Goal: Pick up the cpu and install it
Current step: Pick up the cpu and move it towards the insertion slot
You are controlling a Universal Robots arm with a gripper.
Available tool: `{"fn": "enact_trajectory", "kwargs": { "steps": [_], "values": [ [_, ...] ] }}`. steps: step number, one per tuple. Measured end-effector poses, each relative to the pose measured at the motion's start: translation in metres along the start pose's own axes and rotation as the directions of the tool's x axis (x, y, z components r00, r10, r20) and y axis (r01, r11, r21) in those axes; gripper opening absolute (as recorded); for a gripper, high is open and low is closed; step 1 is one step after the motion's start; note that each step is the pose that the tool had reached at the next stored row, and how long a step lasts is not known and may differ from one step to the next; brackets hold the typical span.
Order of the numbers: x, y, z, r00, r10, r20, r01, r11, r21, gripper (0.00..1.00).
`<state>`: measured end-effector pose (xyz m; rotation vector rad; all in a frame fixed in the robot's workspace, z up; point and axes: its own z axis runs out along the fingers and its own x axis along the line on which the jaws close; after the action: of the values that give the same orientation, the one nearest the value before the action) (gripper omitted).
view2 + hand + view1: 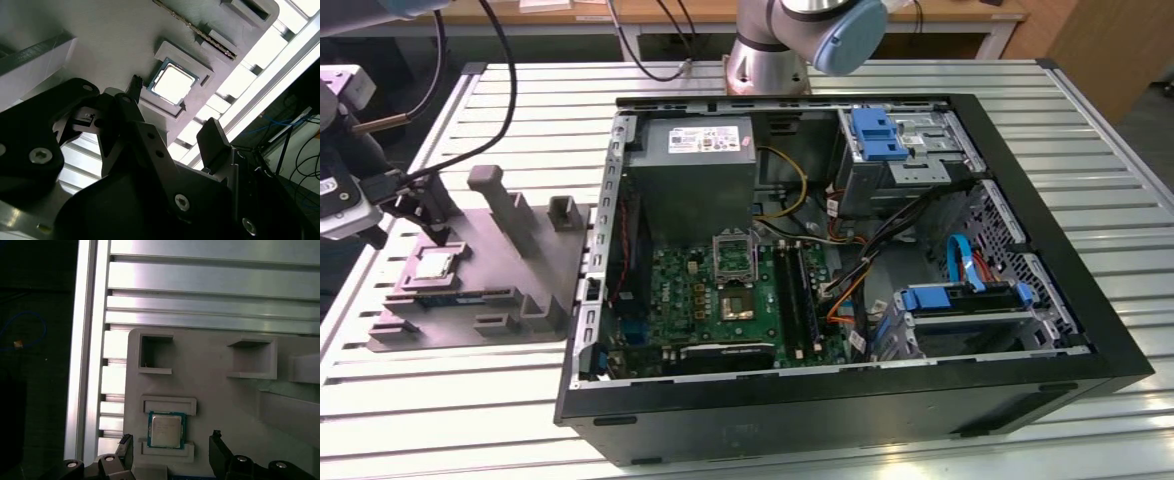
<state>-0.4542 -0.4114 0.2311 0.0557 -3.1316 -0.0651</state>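
The small flat square cpu with its silvery-grey metal top (166,430) lies level in a framed recess of the grey moulded plastic holder (215,400), which rests on the slatted aluminium desk (454,400). The black pincer (171,436) hangs directly above it, spread, one fingertip beyond each opposite edge, apparently not touching.

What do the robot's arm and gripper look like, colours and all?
The arm is smooth silver-grey metal tubing with a light blue joint cap. The gripper is matte black and angular, with two slim tapered jaws and silver screw heads on its body. Black cables run down toward it in the exterior view.
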Motion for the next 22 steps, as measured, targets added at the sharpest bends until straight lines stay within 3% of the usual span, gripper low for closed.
{"fn": "enact_trajectory", "kwargs": {
  "steps": [9,22],
  "values": [
    [0.0,-0.0012,0.006,1.0,0.0,0.0,0.0,1.0,0.0,0.71],
    [-0.0002,-0.0028,0.0292,0.9996,0.029,0.0013,-0.029,0.9996,-0.0004,0.71]
  ]
}}
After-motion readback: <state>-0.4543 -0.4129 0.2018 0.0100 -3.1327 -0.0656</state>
